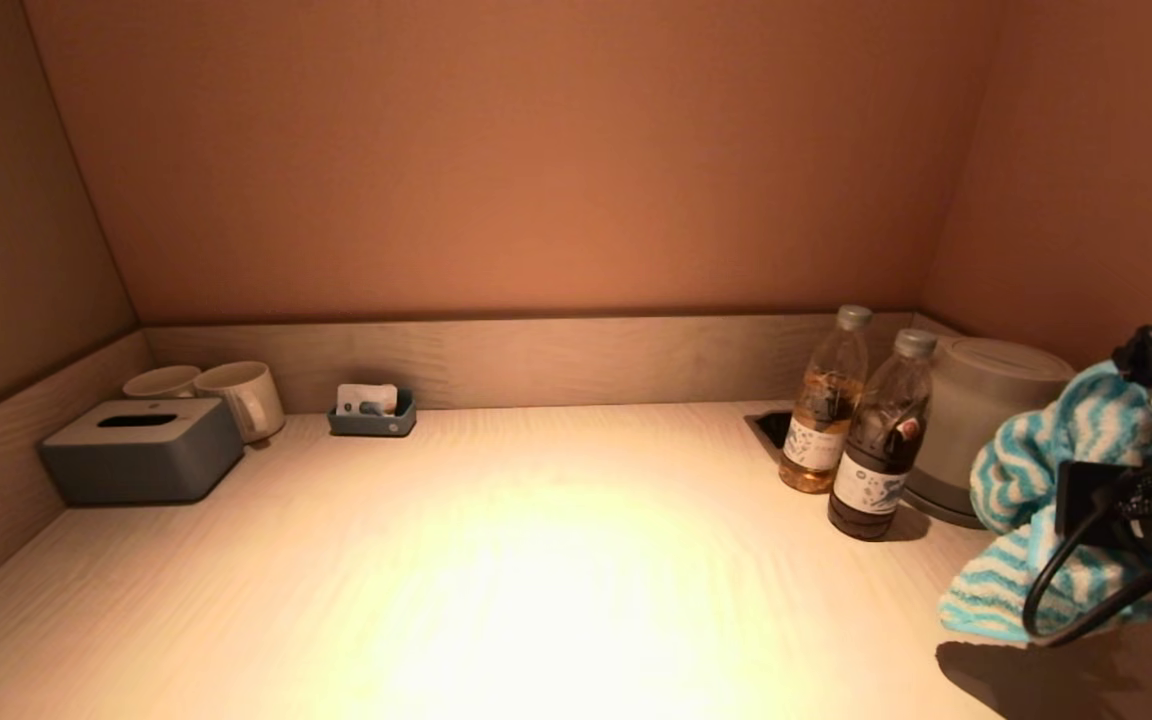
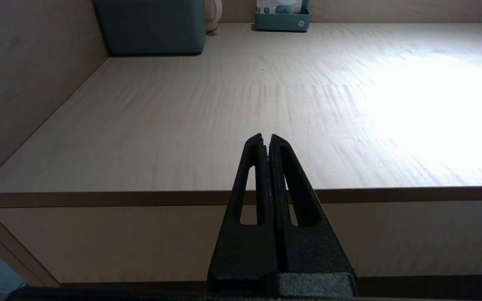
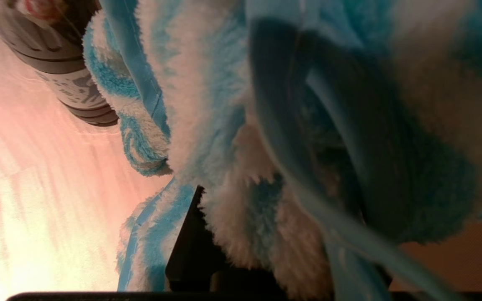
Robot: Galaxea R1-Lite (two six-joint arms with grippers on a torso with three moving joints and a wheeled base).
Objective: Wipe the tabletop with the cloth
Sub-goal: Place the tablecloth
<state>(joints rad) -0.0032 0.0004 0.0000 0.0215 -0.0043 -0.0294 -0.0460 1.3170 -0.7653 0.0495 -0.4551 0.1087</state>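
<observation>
A fluffy cloth with blue and white stripes hangs bunched from my right gripper at the right front of the pale wooden tabletop. It hangs a little above the wood and casts a shadow below it. In the right wrist view the cloth fills most of the picture and covers the jaws; only one dark finger shows. My left gripper is shut and empty, parked low in front of the table's front edge, out of the head view.
Two bottles and a grey kettle stand close to the cloth at the back right, beside a dark recess. A grey tissue box, two mugs and a small tray stand at the back left. Walls enclose three sides.
</observation>
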